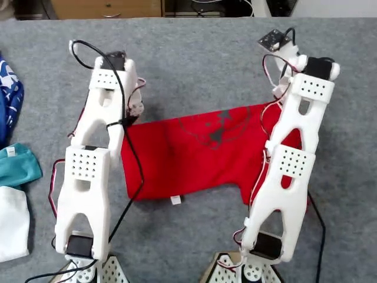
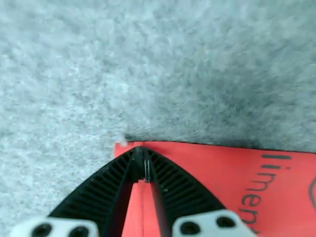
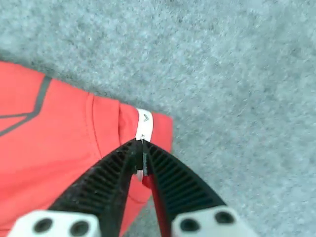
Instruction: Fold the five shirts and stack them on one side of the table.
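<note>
grey felt covers the tabletop [image 1: 200,53], and the red shirt [image 1: 188,159] lies spread at its middle between the two arms. the left gripper [image 2: 141,160] is closed tight on one far corner of it; the right gripper [image 3: 140,155] is pinched on the other, at a white tag [image 3: 144,123]. a blue patterned shirt [image 1: 9,100], a teal shirt [image 1: 17,168] and a white shirt [image 1: 12,221] lie at the left edge.

Four shirts [image 1: 194,159], two arms [image 1: 88,171]
</note>
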`<state>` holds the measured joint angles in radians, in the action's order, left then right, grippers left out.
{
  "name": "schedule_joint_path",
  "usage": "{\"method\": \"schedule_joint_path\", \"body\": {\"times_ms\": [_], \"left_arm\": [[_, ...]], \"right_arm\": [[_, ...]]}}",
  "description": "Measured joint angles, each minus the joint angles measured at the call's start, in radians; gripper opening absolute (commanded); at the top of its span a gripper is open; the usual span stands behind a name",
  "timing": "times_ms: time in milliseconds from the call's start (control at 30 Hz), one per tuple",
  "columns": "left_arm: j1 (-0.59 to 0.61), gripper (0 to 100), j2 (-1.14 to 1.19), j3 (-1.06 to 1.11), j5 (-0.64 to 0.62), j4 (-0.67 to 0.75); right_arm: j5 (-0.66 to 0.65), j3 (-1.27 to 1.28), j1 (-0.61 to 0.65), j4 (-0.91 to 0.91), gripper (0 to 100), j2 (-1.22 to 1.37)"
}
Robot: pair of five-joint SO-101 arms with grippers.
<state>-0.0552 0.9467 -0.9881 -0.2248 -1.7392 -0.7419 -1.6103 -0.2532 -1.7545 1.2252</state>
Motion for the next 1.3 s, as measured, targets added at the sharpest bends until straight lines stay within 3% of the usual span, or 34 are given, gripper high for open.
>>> {"method": "schedule_joint_path", "body": {"times_ms": [267,467,633,800,1033,1300], "left_arm": [[-0.002,2,-0.038,-0.026,0.003,-0.008],[-0.089,2,-0.311,0.195,0.112,-0.008],[-0.172,2,-0.661,0.473,0.137,-0.009],[-0.176,2,-1.002,0.756,0.138,-0.009],[-0.091,2,-1.422,1.086,0.14,-0.009],[-0.012,2,-1.798,1.396,0.224,-0.009]], "right_arm": [[-0.02,-0.002,0.0,-0.014,0.5,-0.109],[-0.137,0.178,-0.015,-0.014,0.5,-0.377],[-0.267,0.517,-0.035,-0.014,0.6,-0.671],[-0.381,0.914,-0.037,-0.014,1.6,-0.962],[-0.42,1.447,-0.044,0.021,14.0,-1.355],[-0.436,2.064,-0.023,0.046,14.7,-1.993]]}}
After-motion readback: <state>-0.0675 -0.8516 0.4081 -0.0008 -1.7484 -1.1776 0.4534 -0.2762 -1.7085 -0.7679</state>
